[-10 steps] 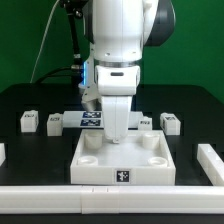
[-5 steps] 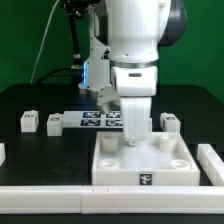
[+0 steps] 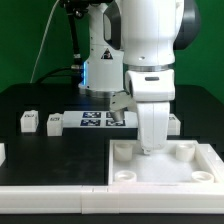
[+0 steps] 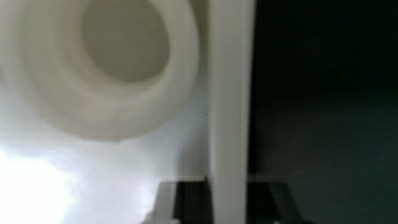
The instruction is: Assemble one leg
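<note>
My gripper (image 3: 151,143) is shut on the rear wall of the large white tray piece (image 3: 165,176), which lies at the front on the exterior view's right. In the wrist view the tray's thin wall (image 4: 231,100) stands between my two dark fingertips (image 4: 187,203), with a round corner socket (image 4: 98,60) beside it. Two legs, small white blocks with marker tags, lie apart from the gripper on the exterior view's left, one (image 3: 29,121) beside the other (image 3: 55,123). Another leg is partly hidden behind the arm.
The marker board (image 3: 93,120) lies on the black table behind the tray. A long white rail (image 3: 50,172) runs along the table's front, touching the tray's front side. A short white piece (image 3: 2,152) sits at the far left edge.
The gripper has slid the tray toward the exterior view's right, from the middle of the front to the right edge. The arm now hides part of a leg behind it.
</note>
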`<state>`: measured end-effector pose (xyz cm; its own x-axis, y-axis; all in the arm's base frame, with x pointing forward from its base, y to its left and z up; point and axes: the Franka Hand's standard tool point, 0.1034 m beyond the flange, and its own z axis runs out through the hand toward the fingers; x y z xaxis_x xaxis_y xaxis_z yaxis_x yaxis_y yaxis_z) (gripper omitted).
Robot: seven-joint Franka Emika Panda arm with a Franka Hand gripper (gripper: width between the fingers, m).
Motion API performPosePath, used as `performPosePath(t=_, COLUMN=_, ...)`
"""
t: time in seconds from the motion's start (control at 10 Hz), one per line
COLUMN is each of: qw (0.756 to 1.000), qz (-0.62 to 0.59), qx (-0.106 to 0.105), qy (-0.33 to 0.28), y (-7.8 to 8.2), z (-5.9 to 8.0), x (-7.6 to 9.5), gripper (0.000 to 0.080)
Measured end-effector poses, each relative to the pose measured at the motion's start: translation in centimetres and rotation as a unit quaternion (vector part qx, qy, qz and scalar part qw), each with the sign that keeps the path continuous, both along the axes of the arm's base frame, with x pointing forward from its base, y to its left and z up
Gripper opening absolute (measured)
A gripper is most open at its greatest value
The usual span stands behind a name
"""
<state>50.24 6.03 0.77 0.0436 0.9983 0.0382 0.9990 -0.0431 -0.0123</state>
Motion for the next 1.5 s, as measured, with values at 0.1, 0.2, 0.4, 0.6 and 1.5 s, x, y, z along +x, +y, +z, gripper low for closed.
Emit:
performPosePath(t=0.1, qw=1.000, qz=0.000, qx=0.000, qy=0.001, y=0.00, z=0.00, x=0.00, gripper=0.0060)
performPosePath(t=0.2, qw=1.000, qz=0.002, qx=-0.002, qy=0.007, y=-0.01, z=0.02, x=-0.01, gripper=0.0060)
performPosePath(t=0.4, qw=1.000, qz=0.002, qx=-0.003, qy=0.012, y=-0.03, z=0.03, x=-0.01, gripper=0.0060)
performPosePath(t=0.6, qw=1.000, qz=0.001, qx=-0.003, qy=0.012, y=-0.07, z=0.01, x=-0.02, gripper=0.0150)
performPosePath(t=1.5, qw=1.000, qz=0.000, qx=-0.003, qy=0.012, y=-0.15, z=0.09, x=0.02, gripper=0.0649)
